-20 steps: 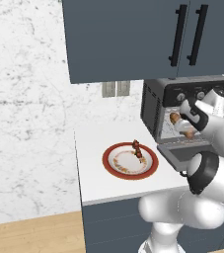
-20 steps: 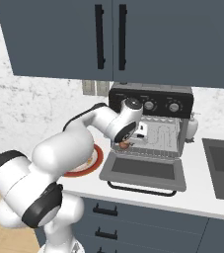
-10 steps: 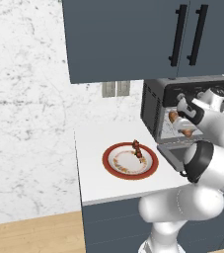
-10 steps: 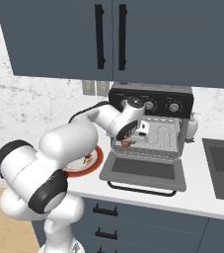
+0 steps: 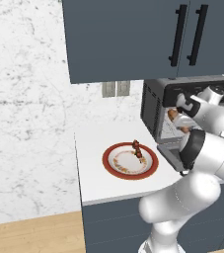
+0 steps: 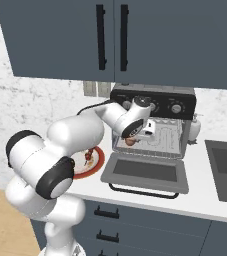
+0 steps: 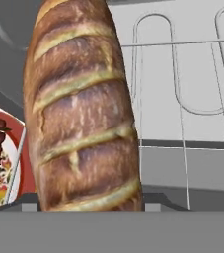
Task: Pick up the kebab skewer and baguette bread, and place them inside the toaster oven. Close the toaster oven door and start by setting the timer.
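The baguette bread (image 7: 81,108), golden-brown with a scored crust, hangs in my gripper (image 6: 134,135), which is shut on it at the mouth of the toaster oven (image 6: 155,95). It shows as a small brown lump (image 6: 130,141) under the hand, above the front of the wire rack (image 7: 182,99). The toaster oven door (image 6: 145,172) lies folded down flat toward me. To the left, the kebab skewer (image 5: 138,149) rests on the red-rimmed plate (image 5: 114,170) on the counter.
Blue-grey wall cabinets (image 6: 110,35) hang right above the oven. A small white bottle (image 6: 195,129) stands at the oven's right side, with a sink (image 6: 225,170) beyond it. The marble wall and outlets (image 5: 116,89) are behind the plate.
The hand with the bread has stayed at the oven mouth, shifting only slightly. The arm's elbow and upper links have swung round behind it.
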You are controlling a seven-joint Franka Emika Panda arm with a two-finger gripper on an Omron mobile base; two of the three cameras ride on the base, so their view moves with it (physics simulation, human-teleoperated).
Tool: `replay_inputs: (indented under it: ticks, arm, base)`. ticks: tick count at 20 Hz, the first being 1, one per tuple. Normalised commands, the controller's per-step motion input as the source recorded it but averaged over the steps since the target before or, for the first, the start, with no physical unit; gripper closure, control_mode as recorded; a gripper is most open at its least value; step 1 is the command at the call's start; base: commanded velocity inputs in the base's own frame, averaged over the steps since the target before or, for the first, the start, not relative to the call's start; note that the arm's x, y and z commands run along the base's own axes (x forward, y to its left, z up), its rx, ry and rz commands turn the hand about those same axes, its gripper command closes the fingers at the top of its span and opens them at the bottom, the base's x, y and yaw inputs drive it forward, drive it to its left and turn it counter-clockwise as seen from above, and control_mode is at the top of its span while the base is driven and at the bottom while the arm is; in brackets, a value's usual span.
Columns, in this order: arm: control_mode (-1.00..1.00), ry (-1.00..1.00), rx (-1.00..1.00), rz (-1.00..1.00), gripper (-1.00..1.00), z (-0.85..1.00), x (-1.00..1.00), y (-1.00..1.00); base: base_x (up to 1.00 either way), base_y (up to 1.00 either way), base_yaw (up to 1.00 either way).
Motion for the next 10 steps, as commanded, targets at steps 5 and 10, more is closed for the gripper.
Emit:
replay_inputs:
  ticks: [5,10]
  arm:
    - [-1.00,0.00,0.00,0.00,1.00,-0.21,-0.16,-0.05]
    - [-1.00,-0.01,0.00,0.00,-1.00,-0.11,-0.24,0.00]
  base:
    - [0.00,0.00,0.00]
    - [0.00,0.00,0.00]
